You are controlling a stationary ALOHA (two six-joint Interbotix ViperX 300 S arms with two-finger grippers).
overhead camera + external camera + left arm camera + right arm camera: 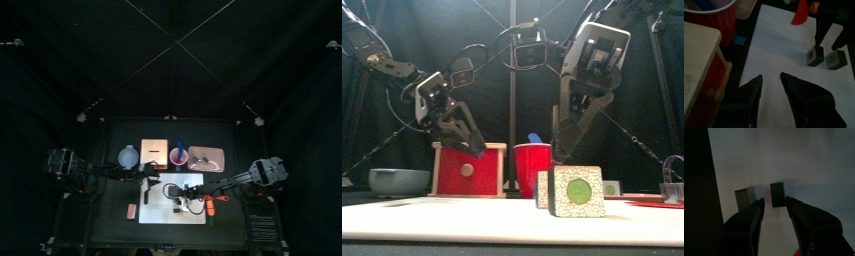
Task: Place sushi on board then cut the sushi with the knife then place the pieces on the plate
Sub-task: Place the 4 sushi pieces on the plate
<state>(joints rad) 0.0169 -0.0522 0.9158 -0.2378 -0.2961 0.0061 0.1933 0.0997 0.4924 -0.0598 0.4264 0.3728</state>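
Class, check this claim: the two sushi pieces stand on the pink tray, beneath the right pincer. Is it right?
Not quite. The sushi pieces stand on the white cutting board, not the pink tray, as the left wrist view shows. The right pincer is indeed above them.

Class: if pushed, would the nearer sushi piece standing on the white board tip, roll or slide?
The sushi piece stands upright and looks thin, so it probably tips easily. Its square corners suggest no rolling. The white board looks smooth, so sliding seems possible.
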